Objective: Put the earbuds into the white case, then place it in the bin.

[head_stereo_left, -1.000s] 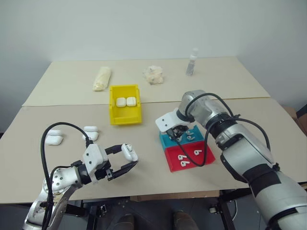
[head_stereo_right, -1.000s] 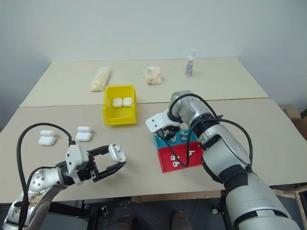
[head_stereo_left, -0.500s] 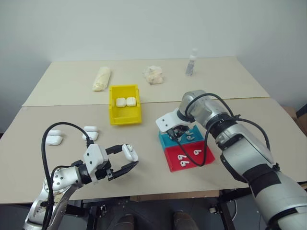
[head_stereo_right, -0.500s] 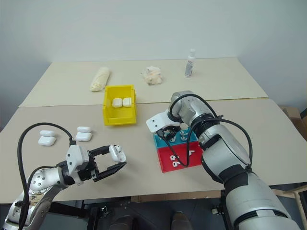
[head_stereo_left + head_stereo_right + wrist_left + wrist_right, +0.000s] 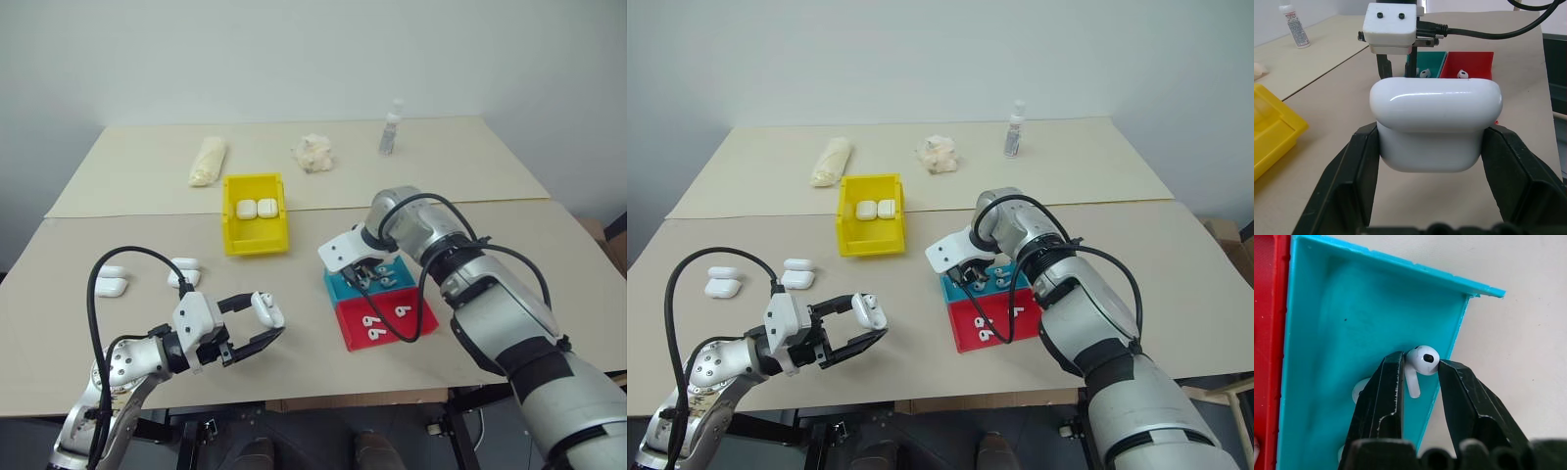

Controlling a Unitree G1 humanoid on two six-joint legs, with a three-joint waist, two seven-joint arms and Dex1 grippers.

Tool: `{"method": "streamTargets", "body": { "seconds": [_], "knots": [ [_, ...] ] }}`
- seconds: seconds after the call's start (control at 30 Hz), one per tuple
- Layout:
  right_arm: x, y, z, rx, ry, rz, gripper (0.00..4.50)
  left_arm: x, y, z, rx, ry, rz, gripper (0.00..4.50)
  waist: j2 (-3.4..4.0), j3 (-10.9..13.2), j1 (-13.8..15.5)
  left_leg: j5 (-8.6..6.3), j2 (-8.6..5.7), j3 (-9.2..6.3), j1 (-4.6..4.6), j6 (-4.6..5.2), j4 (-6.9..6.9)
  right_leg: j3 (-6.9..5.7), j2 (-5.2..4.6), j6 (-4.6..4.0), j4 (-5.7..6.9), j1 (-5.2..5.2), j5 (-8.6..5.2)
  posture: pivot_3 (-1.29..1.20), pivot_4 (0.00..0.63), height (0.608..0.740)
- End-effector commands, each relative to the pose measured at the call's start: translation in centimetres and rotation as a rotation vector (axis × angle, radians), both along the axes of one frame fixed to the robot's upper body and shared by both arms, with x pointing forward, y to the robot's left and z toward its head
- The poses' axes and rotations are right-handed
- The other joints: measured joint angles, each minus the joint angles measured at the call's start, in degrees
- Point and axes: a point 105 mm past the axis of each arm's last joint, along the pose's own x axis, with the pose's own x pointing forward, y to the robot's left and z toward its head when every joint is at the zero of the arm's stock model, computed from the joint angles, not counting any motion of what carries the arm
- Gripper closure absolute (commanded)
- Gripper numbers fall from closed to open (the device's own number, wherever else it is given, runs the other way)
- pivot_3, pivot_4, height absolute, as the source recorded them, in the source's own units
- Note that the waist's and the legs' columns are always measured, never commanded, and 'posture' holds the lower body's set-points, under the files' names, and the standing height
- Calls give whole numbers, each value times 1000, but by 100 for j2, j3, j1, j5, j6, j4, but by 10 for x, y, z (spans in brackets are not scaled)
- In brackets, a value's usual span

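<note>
Tiny glossy white plastic earbud (image 5: 1421,363), stem down, pinched between narrowed right gripper (image 5: 1419,368) fingers inside teal tray (image 5: 1327,357); left gripper (image 5: 1430,147) clamps white case (image 5: 1435,122).

1. White cases: five. Two lie in the yellow bin (image 5: 255,229) at 11 o'clock, two sit open on the table (image 5: 294,323) at 9 o'clock, and one (image 5: 265,309) is off the table at 7 o'clock.
2. Bins: one, yellow.
3. Trays: two, a teal one (image 5: 345,287) and a red one (image 5: 387,323), touching, at 4 o'clock.
4. Earbuds in the red tray: three (image 5: 403,312).
5. Bottles: one (image 5: 391,128), at 1 o'clock.
6. Pale bundles at 12 o'clock: two (image 5: 208,161).
</note>
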Motion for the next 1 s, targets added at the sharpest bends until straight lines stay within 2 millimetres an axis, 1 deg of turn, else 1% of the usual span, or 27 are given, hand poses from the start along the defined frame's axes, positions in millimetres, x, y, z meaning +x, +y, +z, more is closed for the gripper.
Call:
{"method": "streamTargets", "body": {
  "seconds": [0.03,0.13,0.27,0.43,0.53,0.6,0.7,0.77,0.87,0.9,0.93,1.0],
  "knots": [
    [0,0,5,19,-16,13,3068,-3,-4,10,-7,-46,-17,1696,0,0,0,0,0,0,0,0,0,0,0,0,0,0,0,0,150,740],
    [0,0,4,18,-15,16,3068,-3,-5,10,-6,-47,-16,1696,0,0,1,1,0,0,0,-1,0,0,0,0,0,0,0,0,150,740],
    [-1,0,3,16,-17,19,3833,-3,-6,11,-7,-48,-17,1696,0,0,1,1,0,0,1,-1,0,0,0,0,0,1,0,0,150,740],
    [-2,1,5,38,-13,14,3833,-2,-7,13,-9,-52,-22,1696,0,0,2,1,0,0,2,-1,0,0,0,0,0,2,0,0,150,740],
    [-1,0,18,94,-39,3,3833,-2,-10,18,-23,-63,-37,1696,0,0,6,1,0,-1,2,-2,0,0,0,0,0,2,0,0,150,740],
    [-1,0,37,186,-71,-15,3833,-3,-13,24,-40,-78,-61,1696,0,0,10,1,-1,-1,-1,-2,0,0,0,0,1,1,0,0,150,740],
    [-11,-3,81,403,-116,-51,3833,-3,-20,35,-69,-100,-105,1696,0,0,33,1,0,-5,-10,-2,1,-1,-1,1,5,-2,1,0,150,740],
    [-24,-12,109,544,-129,-87,3833,-2,-25,41,-86,-109,-140,1696,0,0,66,1,0,-7,-15,-1,1,-3,-1,3,5,-2,3,0,150,740],
    [-51,-32,141,725,-142,-139,3833,-2,-35,48,-108,-121,-208,1696,-1,0,135,-1,-1,-11,-18,2,2,-9,-1,5,2,3,4,0,150,740],
    [-59,-35,147,773,-139,-156,3833,-1,-37,50,-113,-124,-225,1696,-1,0,157,-2,-1,-10,-16,4,3,-10,-1,5,2,5,4,0,150,740],
    [-72,-41,158,879,-119,-182,3833,0,-42,54,-127,-131,-253,1696,-1,0,172,-2,-1,-11,-16,4,4,-11,-1,5,1,7,4,0,150,740],
    [-91,-46,168,1017,-82,-214,3833,2,-48,59,-146,-138,-288,1696,-1,0,190,-3,-1,-11,-17,5,9,-13,-1,5,-1,9,4,0,150,740]
  ]
}}
